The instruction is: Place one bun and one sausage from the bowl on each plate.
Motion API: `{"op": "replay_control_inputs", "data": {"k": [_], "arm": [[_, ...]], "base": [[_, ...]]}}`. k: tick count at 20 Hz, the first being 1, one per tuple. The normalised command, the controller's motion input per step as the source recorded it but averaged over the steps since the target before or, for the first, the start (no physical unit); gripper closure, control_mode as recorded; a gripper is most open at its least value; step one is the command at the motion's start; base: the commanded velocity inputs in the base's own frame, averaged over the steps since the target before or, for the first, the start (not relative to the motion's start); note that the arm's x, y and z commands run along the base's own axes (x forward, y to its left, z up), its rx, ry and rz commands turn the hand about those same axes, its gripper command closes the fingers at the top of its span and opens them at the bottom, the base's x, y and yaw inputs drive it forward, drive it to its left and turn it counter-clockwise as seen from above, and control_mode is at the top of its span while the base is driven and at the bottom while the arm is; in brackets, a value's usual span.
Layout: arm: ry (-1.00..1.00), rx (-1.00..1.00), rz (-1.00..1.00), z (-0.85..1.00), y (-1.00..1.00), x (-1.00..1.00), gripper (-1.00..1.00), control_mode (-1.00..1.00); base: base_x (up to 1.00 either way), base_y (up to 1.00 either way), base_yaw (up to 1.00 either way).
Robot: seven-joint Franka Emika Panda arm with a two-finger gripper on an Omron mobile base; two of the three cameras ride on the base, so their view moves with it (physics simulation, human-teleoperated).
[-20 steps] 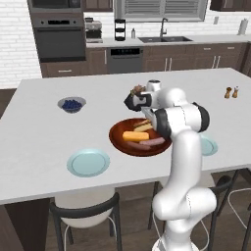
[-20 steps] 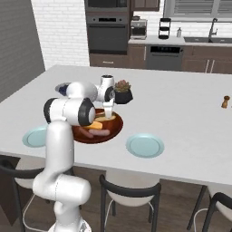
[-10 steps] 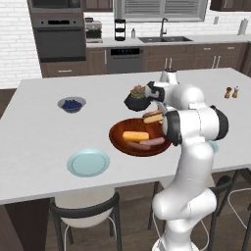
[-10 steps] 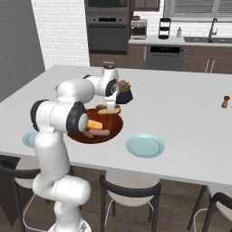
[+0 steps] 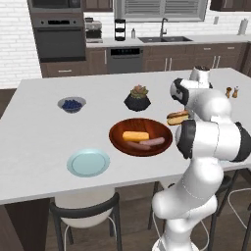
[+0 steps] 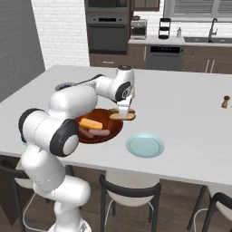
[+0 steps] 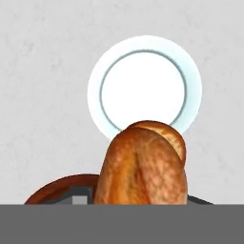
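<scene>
My gripper (image 6: 123,112) is shut on a golden-brown bun (image 5: 177,117), held in the air just past the right rim of the reddish-brown wooden bowl (image 5: 147,121). In the hand view the same bun (image 7: 143,171) hangs in front of a pale blue-green plate (image 7: 143,90) on the counter below. This plate (image 6: 145,146) lies bare to the right of the bowl (image 6: 115,130). In the bowl rest a second bun (image 5: 135,136) and pinkish sausages (image 5: 148,143). Another plate (image 5: 88,162) lies bare to the bowl's front left.
A black succulent pot (image 5: 137,98) stands behind the bowl, and a small grey bowl of blueberries (image 5: 72,104) sits at the back left. Salt and pepper shakers (image 5: 231,91) stand at the far right. Stools (image 5: 86,215) line the counter's near edge.
The gripper has lifted the bun out of the bowl and carried it to the right, past the bowl's rim toward the right-hand plate.
</scene>
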Motion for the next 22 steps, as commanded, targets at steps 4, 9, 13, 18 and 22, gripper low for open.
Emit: {"op": "replay_control_inputs", "data": {"k": [4, 9, 13, 18, 22], "arm": [[0.02, 0.04, -0.08, -0.02, -0.9, -0.79, 1.0, -1.0], [0.02, 0.09, -0.06, -0.04, -0.98, -0.46, 1.0, -1.0], [0.12, 0.03, -0.01, -0.36, -0.63, -0.01, 1.0, -1.0], [0.15, 0.06, 0.0, -0.55, -0.4, 0.32, 1.0, -1.0], [0.1, 0.06, 0.0, -0.41, -0.11, 0.26, 1.0, -1.0]], "base": [[0.0, 0.0, 0.0], [0.0, 0.0, 0.0], [0.0, 0.0, 0.0], [0.0, 0.0, 0.0], [0.0, 0.0, 0.0]]}}
